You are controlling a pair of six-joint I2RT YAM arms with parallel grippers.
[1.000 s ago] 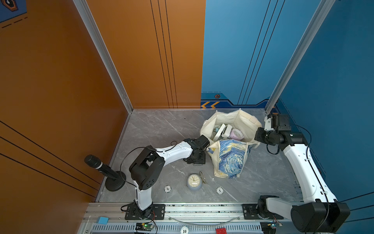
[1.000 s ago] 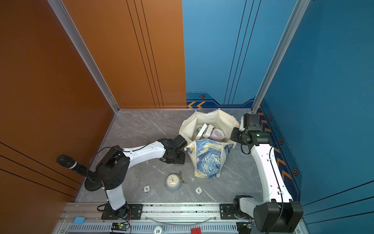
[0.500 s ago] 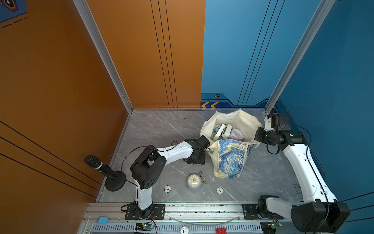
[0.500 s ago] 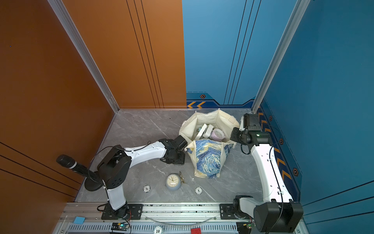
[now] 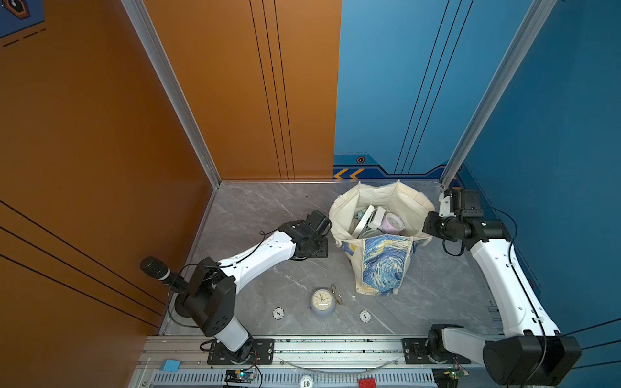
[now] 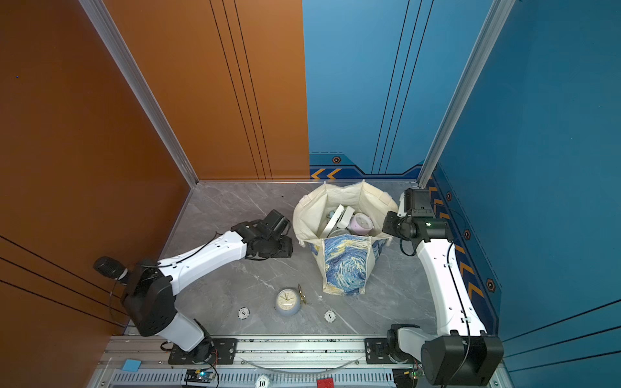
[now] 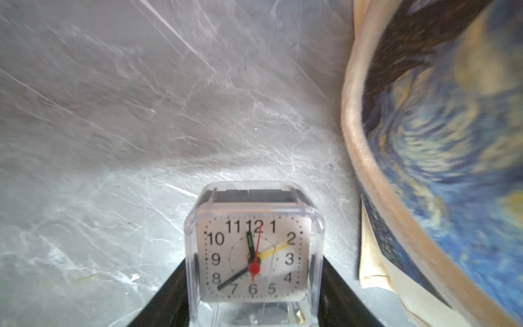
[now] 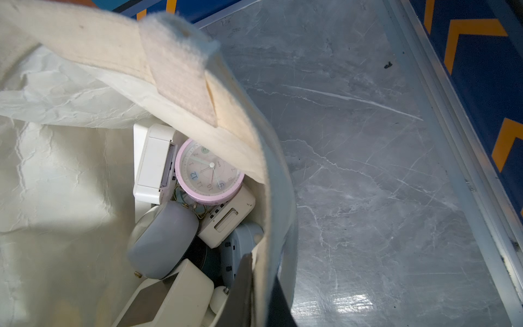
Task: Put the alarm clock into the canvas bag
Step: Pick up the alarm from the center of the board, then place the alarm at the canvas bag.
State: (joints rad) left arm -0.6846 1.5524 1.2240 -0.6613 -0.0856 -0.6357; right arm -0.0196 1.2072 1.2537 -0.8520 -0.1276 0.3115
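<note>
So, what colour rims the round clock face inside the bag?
Pink rim, clearest in the right wrist view.

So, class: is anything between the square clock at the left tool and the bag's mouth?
Only the bag: its printed side rises beside the clock, so the rim must be cleared. The right tool holds the mouth open.

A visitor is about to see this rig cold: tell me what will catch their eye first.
The starry-night canvas bag stands open toward the back right of the table, crammed with clocks. Beside it, the left gripper holds a clear square alarm clock; a pale round clock sits near the front edge.
</note>
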